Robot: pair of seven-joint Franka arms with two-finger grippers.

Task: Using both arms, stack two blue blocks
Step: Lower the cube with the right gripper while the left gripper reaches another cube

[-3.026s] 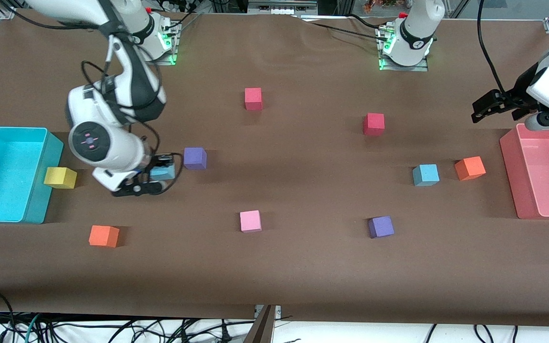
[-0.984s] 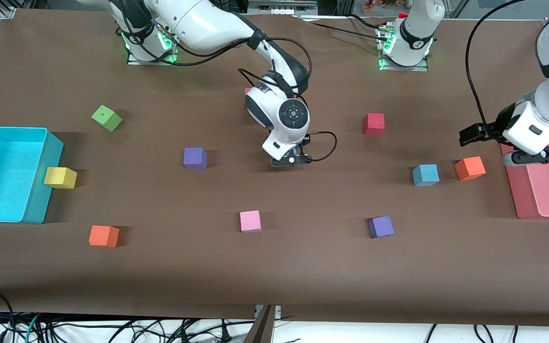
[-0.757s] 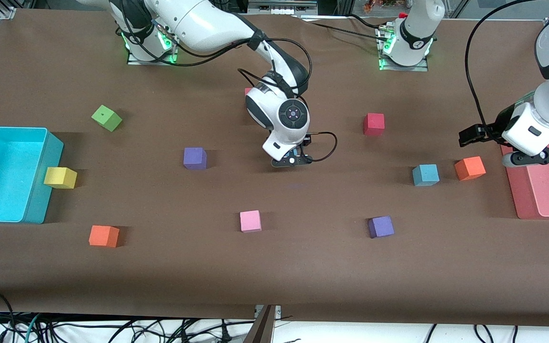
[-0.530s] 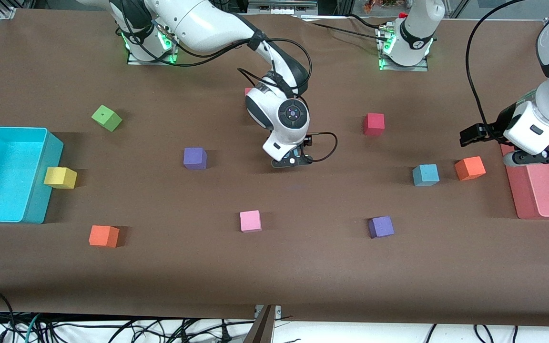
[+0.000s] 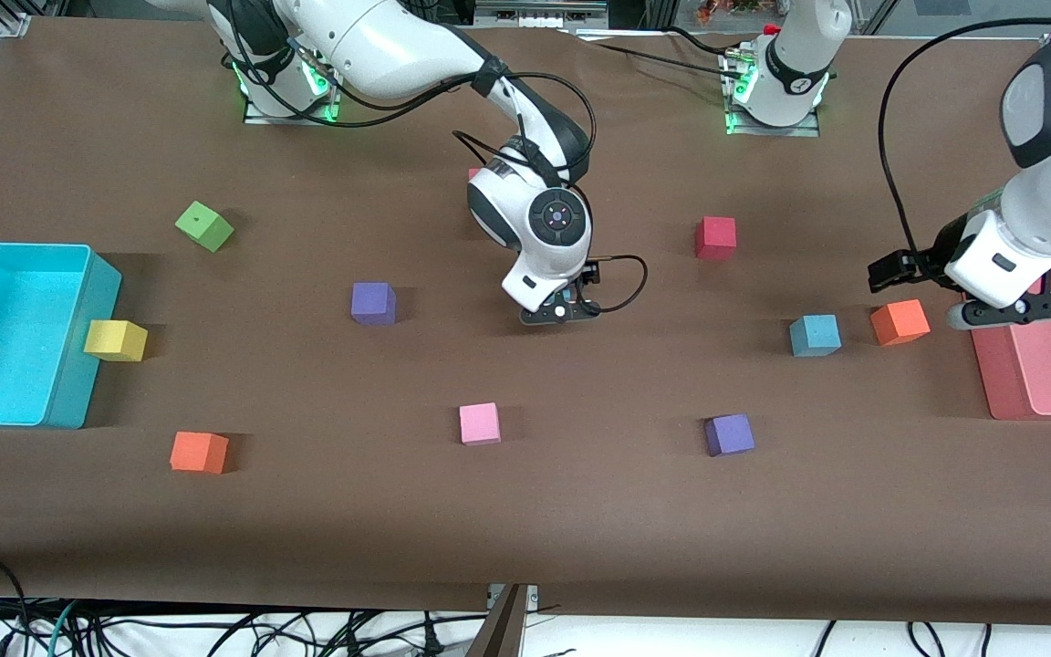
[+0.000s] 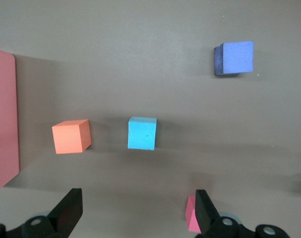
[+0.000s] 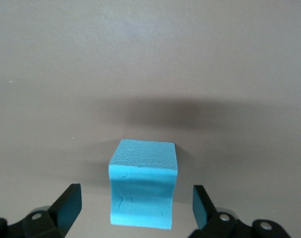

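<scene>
Fingers of right gripper (image 7: 133, 208) spread wide, empty — one blue block (image 7: 143, 191) sits between them on the tabletop (image 5: 580, 511), mid-table. Left gripper (image 6: 135, 213) also wide, empty, hovering high above the table, not yet down at second blue block (image 5: 815, 334) — the left arm is the nearer one.

Blue block (image 7: 143, 190) hidden under right arm (front view), pink bin (image 5: 1041, 351) cut off by edge

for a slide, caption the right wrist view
Open right claw straddling a blue block resting on the brown table.
</scene>
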